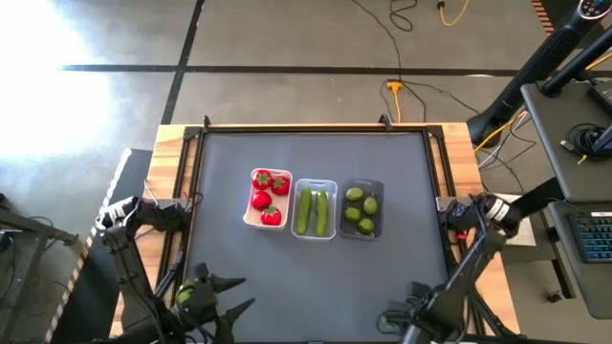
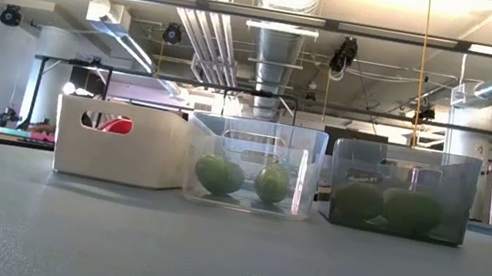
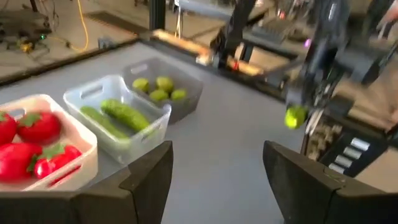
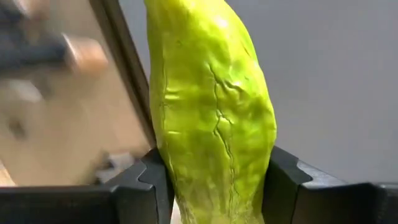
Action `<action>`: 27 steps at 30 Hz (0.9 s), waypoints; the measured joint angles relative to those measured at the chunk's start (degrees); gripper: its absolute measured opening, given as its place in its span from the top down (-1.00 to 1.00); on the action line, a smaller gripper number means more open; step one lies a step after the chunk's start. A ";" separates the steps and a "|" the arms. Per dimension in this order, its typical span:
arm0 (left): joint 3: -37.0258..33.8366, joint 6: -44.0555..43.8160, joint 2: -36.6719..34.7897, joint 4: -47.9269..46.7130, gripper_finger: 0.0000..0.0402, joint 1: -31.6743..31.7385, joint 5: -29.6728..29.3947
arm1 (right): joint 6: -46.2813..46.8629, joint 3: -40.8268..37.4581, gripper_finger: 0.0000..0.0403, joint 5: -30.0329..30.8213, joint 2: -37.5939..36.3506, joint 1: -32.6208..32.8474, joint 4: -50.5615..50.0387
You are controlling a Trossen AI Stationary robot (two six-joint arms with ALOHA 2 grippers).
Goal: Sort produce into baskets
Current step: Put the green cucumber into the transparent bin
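At the near right edge, a yellow-green piece [image 4: 211, 112], judged a cucumber, is gripped between the right gripper's [image 4: 214, 180] fingers; the left gripper [image 3: 214, 180] is held wide open and empty, near left. Farther in, tomatoes [image 1: 268, 196] lie in the white basket [image 1: 251, 218], cucumbers [image 1: 313, 210] in the clear basket [image 1: 334, 186] and limes [image 1: 361, 207] in the grey basket [image 1: 381, 191]; carrying the piece to the clear basket is likely called for next. No readable writing is seen.

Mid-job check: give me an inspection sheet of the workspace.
Surface: grey mat, wooden edges.
Job's things: tomatoes in white basket, cucumbers in clear basket, limes in grey basket, side by side.
Clutter: nothing seen.
Grippers: left tool open, empty; right tool shut on held cucumber.
Cables: yellow cable on floor beyond table.
Surroundings: keyboard on desk at right.
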 joint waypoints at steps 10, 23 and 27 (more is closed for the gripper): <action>-7.53 18.45 0.56 22.31 -0.15 3.76 11.42 | -1.32 8.02 0.20 25.94 -5.50 -22.61 2.16; -9.71 14.29 3.08 26.77 -0.15 4.89 19.58 | 4.23 7.53 0.17 18.90 0.81 -52.68 18.66; -9.71 12.76 3.08 26.58 -0.15 4.91 20.08 | 6.86 7.44 0.11 19.78 3.85 -54.13 14.45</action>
